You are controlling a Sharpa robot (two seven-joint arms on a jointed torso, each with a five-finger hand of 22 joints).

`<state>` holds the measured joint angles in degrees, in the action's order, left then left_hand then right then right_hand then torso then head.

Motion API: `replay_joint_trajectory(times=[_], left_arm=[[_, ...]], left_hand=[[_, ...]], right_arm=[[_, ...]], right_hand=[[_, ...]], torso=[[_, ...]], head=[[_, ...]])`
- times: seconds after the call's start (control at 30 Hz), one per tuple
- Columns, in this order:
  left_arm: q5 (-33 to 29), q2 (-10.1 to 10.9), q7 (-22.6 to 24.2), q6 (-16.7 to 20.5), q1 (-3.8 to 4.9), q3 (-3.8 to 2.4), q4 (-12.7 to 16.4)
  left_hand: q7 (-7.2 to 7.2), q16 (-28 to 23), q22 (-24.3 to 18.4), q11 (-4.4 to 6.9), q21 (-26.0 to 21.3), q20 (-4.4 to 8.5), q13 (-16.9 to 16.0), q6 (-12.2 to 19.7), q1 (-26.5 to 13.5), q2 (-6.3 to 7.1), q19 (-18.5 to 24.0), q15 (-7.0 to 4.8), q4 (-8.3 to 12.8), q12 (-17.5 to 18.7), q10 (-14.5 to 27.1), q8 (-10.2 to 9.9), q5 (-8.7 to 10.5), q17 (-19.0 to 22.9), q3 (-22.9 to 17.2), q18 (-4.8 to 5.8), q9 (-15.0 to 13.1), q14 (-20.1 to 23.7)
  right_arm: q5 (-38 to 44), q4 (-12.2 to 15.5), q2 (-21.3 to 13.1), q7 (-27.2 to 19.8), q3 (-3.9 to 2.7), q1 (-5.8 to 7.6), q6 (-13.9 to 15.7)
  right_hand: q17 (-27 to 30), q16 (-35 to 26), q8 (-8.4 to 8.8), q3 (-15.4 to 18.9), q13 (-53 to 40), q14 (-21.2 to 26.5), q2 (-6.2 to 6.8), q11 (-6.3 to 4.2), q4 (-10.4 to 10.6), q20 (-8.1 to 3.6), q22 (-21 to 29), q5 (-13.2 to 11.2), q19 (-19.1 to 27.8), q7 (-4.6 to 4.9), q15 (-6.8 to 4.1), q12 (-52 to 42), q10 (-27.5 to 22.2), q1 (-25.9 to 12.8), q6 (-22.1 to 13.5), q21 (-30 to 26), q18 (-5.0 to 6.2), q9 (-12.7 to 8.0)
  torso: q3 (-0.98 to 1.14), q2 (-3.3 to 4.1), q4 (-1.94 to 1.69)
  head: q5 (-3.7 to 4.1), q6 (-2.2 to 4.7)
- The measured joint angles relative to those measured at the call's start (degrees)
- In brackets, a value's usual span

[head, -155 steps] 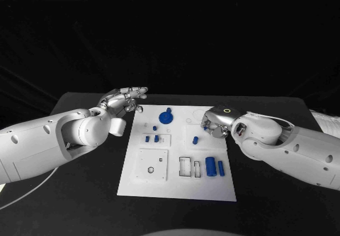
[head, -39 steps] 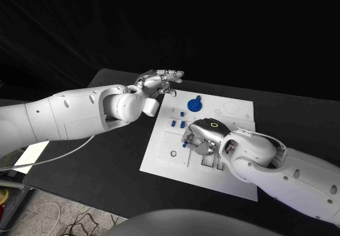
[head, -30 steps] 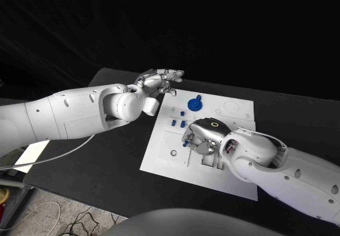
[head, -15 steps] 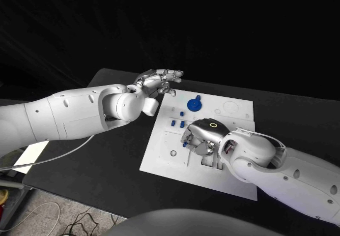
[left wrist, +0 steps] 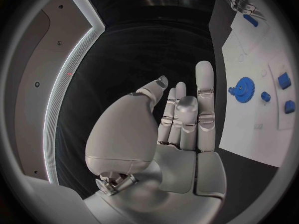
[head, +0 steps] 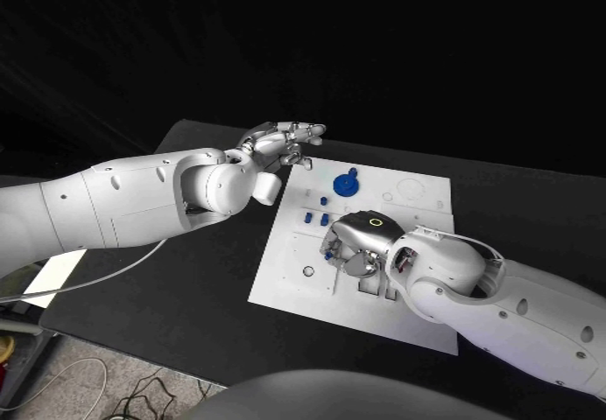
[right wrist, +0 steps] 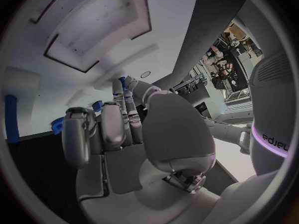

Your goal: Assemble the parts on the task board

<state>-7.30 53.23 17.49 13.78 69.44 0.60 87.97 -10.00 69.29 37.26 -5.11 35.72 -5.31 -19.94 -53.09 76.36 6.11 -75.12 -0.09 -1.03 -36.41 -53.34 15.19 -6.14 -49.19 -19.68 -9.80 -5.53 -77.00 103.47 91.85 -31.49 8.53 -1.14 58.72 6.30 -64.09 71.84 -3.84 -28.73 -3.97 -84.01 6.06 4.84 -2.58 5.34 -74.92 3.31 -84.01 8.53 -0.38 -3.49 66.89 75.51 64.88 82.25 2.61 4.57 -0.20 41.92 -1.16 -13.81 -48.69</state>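
Both hands are over the far half of the black table (head: 189,289), with the white task board (head: 285,284) lying between them and under the right one. The left hand (head: 280,142) hovers off the board's far left corner, palm sideways and holding nothing; in the left wrist view its fingers (left wrist: 204,92) stand close together, all but one straight, the thumb a little apart. The right hand (head: 356,249) hovers over the middle of the board, knuckles up, its fingers (right wrist: 118,115) curled down side by side toward the white surface. A small blue part (right wrist: 122,81) shows right at the fingertips in the right wrist view (whether it is pinched or merely touched I cannot tell). In the head view, blue shows just at the left edge of that hand as well. A blue gear (head: 345,185) with a short handle sits on the far part of the board, well apart from both hands, and two small blue pegs (head: 308,217) stand in a raised block just beside the right hand. One long blue piece (right wrist: 10,118) lies at the edge of the right wrist view.
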Motion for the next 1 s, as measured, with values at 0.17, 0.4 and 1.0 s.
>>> replay_joint_trajectory(times=[0.17, 0.4, 1.0], left_arm=[[0.00, 0.05, -0.08, -0.01, 0.01, 0.00, 0.02], [0.01, 0.06, -0.27, -0.07, 0.01, 0.00, 0.02], [0.01, 0.57, -0.70, -0.43, 0.01, 0.01, 0.08]], left_hand=[[0.00, 0.00, 0.00, 0.00, 0.00, 0.00, 0.00, 0.00, 0.00, 0.00, 0.00, 0.00, 0.00, 0.00, 0.00, 0.00, 0.00, 0.00, 0.00, 0.00, 0.00, 0.00], [0.00, 0.00, 0.00, -0.20, 0.00, 0.00, 0.00, 0.00, 0.00, 0.00, 0.00, 0.00, 0.00, -0.21, 0.20, 0.00, 0.00, 0.07, 0.00, 0.00, 0.00, 0.00], [0.20, 0.00, 0.00, -0.20, -0.24, 0.00, 0.00, 0.19, 0.00, 0.00, 0.00, 0.00, 0.00, -0.21, 0.20, 0.22, 0.00, 0.07, 0.00, 0.00, 0.00, 0.00]], right_arm=[[0.02, -0.14, -0.03, 0.00, 0.06, -0.02, 0.60], [0.06, -0.17, -0.50, 0.00, 0.24, -0.16, 2.30], [-0.13, 8.27, -10.70, 0.06, -2.44, 1.43, 7.52]], right_hand=[[1.15, -0.71, 0.22, 1.15, 0.57, -0.12, 0.34, 1.21, -0.11, 0.64, 0.22, 0.00, 0.00, 0.81, 0.70, 0.00, -6.45, -0.34, -3.62, -1.54, 0.00, -0.79], [2.09, -1.16, 0.22, 1.49, 0.41, -0.12, 0.34, 1.53, -0.09, 0.63, 1.06, 0.00, 0.00, 0.47, 0.70, -0.23, -7.42, -0.34, -4.52, -1.92, 0.00, -0.79], [2.58, -1.38, 0.22, 5.21, 0.25, -0.12, 1.89, 0.75, 0.70, 0.63, 1.42, 0.65, 0.00, -0.50, 0.69, -1.57, -7.21, -1.86, -5.79, -2.21, 0.00, -0.73]], torso=[[0.00, 0.00, 0.03], [0.03, 0.01, 0.02], [0.01, -0.05, 0.08]], head=[[-0.08, -0.05], [-0.01, 0.02], [1.16, 1.08]])
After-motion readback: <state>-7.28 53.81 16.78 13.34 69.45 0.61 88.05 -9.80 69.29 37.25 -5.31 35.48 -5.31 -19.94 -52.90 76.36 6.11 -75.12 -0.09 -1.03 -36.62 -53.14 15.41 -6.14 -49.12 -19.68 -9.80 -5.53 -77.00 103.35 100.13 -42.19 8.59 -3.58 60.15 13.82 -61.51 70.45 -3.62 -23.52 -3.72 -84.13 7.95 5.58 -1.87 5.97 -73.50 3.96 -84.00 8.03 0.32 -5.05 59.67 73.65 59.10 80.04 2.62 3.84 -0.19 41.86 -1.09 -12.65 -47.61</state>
